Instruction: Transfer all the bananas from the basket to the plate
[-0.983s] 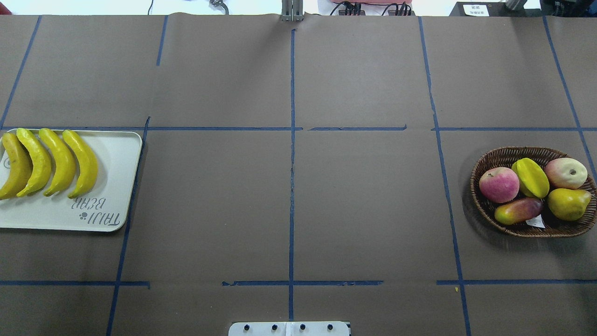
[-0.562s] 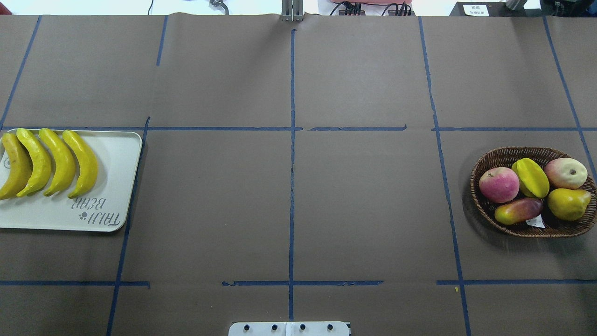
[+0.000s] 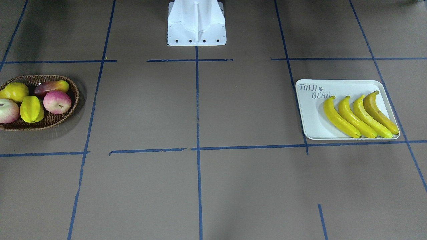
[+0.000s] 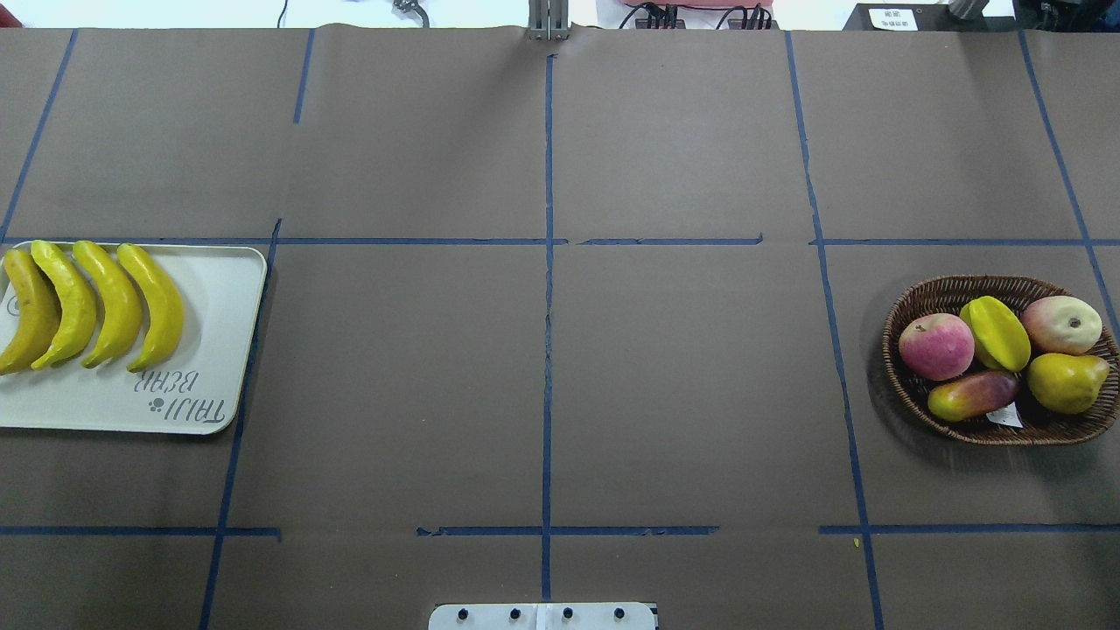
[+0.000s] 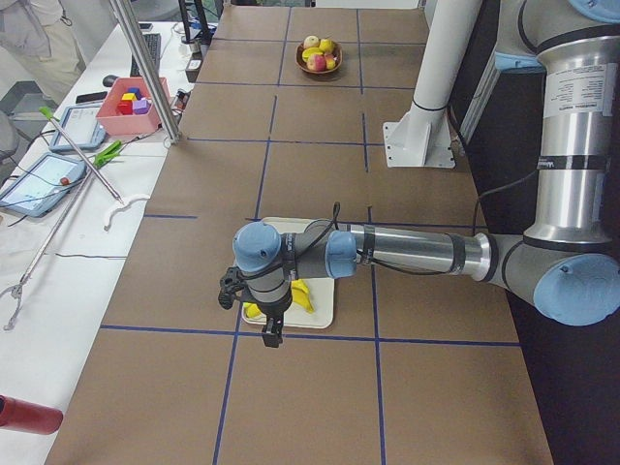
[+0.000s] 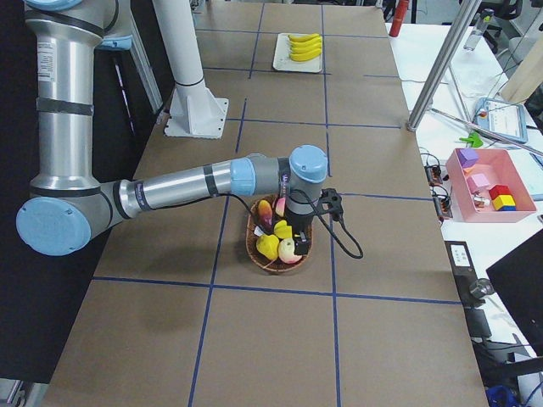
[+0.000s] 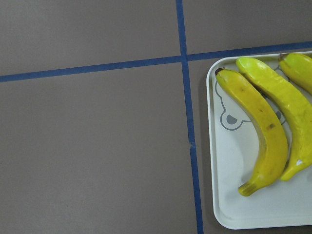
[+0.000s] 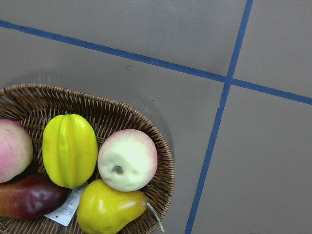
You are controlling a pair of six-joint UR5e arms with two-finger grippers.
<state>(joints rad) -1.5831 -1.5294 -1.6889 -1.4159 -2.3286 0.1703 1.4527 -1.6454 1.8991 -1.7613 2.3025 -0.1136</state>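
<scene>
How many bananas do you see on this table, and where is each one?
4. The bananas lie side by side on the plate; none shows in the basket, though its fruit might hide something.

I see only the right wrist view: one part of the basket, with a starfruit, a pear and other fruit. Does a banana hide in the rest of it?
Observer: No. The overhead view shows the whole basket, and no banana is in it.
Operator: Where are the bananas, then?
Observer: All four bananas lie side by side on the plate.
Operator: And where is the left arm?
Observer: The left arm reaches out above that plate.
</scene>
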